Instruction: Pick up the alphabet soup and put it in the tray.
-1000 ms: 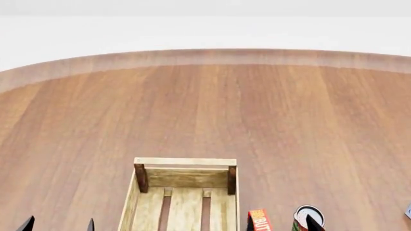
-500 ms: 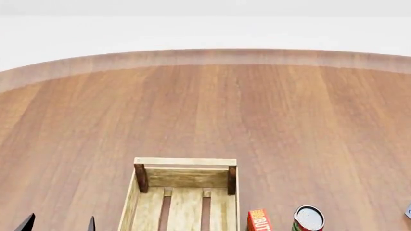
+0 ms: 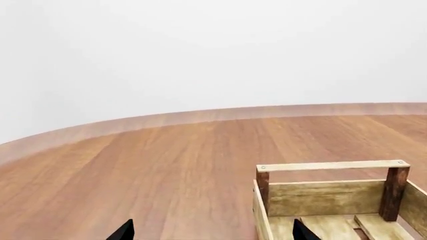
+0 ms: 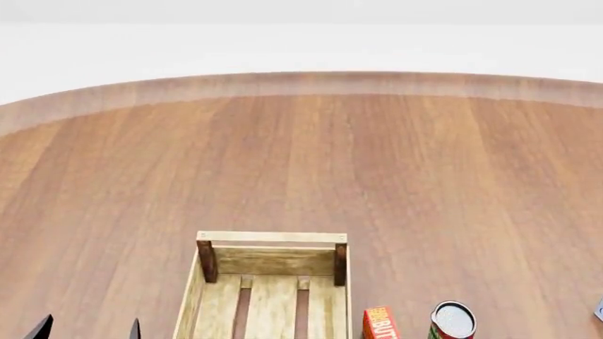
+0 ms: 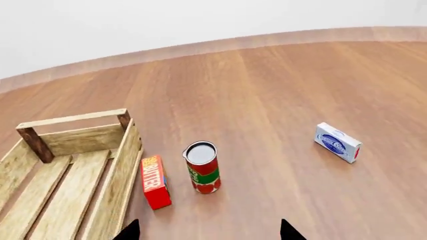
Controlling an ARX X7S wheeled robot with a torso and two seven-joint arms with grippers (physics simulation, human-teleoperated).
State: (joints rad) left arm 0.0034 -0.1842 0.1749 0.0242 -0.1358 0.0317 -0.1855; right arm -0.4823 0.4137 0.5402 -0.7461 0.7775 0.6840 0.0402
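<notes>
Nearest, the left gripper (image 3: 212,234) and right gripper (image 5: 208,232) held their fingers wide apart and empty. Beyond lay the tray (image 4: 271,238), with a butter box (image 5: 154,181) and a red-and-green can (image 5: 202,167) at its three o'clock. The alphabet soup was that can. The best step was probably to reach for it with the right gripper.

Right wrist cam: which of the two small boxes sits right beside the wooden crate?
The red butter box, standing next to the light-wood slatted crate. The white box with a blue label lies well away, past the red-and-green can.
</notes>
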